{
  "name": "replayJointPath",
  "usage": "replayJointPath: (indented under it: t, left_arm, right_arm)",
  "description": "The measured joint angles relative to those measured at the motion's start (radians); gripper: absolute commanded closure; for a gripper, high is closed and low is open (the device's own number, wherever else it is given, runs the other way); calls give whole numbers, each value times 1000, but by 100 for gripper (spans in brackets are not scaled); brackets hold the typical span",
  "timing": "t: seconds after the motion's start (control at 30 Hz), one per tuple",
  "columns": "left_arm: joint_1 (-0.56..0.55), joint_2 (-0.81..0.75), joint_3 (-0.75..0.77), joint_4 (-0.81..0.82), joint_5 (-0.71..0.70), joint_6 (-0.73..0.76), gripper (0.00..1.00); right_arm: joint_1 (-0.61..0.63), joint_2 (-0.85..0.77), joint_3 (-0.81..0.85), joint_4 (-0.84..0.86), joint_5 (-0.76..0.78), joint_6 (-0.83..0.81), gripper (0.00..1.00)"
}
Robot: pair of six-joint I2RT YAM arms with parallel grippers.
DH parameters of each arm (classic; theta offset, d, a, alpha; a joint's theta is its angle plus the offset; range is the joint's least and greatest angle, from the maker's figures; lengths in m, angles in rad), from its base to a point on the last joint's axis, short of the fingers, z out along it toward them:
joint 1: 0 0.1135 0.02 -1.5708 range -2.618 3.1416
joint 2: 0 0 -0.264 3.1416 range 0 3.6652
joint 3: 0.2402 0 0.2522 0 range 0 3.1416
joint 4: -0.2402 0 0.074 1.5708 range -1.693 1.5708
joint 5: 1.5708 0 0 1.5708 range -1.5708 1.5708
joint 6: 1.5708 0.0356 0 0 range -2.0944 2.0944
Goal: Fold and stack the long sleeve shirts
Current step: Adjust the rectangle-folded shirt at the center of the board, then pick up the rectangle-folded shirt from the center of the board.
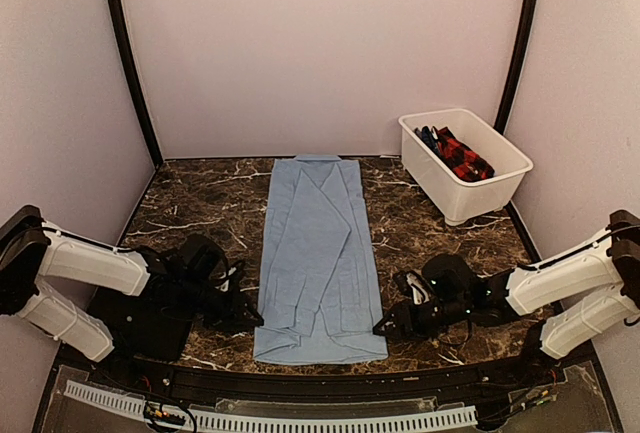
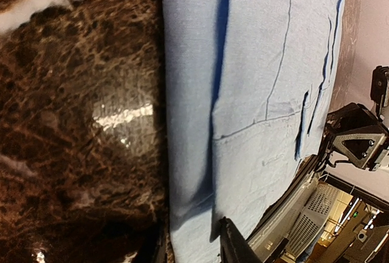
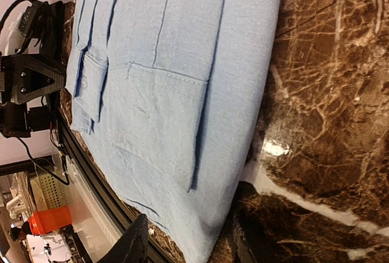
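**Blue shirt folded to a long strip, both grippers at its near corners**

The table (image 1: 200,193) is a glossy slab of dark brown marble pattern with white veins, and it throws back small highlights in both wrist views. Down its middle, running from the far edge towards the arms, lies the light-blue shirt (image 1: 318,253). It is a matte, finely woven cloth folded into a long narrow rectangle, with the sleeves laid lengthwise on top. The right wrist view shows a stitched cuff with a buttonhole near the hem.

At the far right stands a white plastic bin (image 1: 470,198), rectangular with rounded corners and smooth walls. It sits well apart from the blue shirt. Inside it are a crumpled red-black checked shirt (image 1: 462,156) and, behind that, a dark blue shirt (image 1: 428,137).

A flat black mat (image 1: 150,338) lies at the near left, partly under the left arm.

The left gripper (image 1: 248,315) sits low at the shirt's near left corner. Its black fingers (image 2: 234,248) are spread, and the cloth edge lies between them. The right gripper (image 1: 390,328) is at the near right corner. Its fingers (image 3: 135,243) are likewise parted, astride the folded edge.
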Motion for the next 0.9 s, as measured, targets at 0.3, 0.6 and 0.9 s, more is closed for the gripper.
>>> replayJointPath:
  t: [0.3, 0.6, 0.9]
  left_arm:
    - [-27, 32, 0, 51, 1, -24, 78]
    - [-33, 31, -13, 67, 3, -41, 84]
    - [-34, 31, -32, 104, 24, -69, 89]
  right_arm:
    - [0, 17, -13, 53, -3, 15, 58]
    - [0, 46, -29, 131, -11, 32, 60]
    - [0, 96, -29, 211, -14, 48, 64]
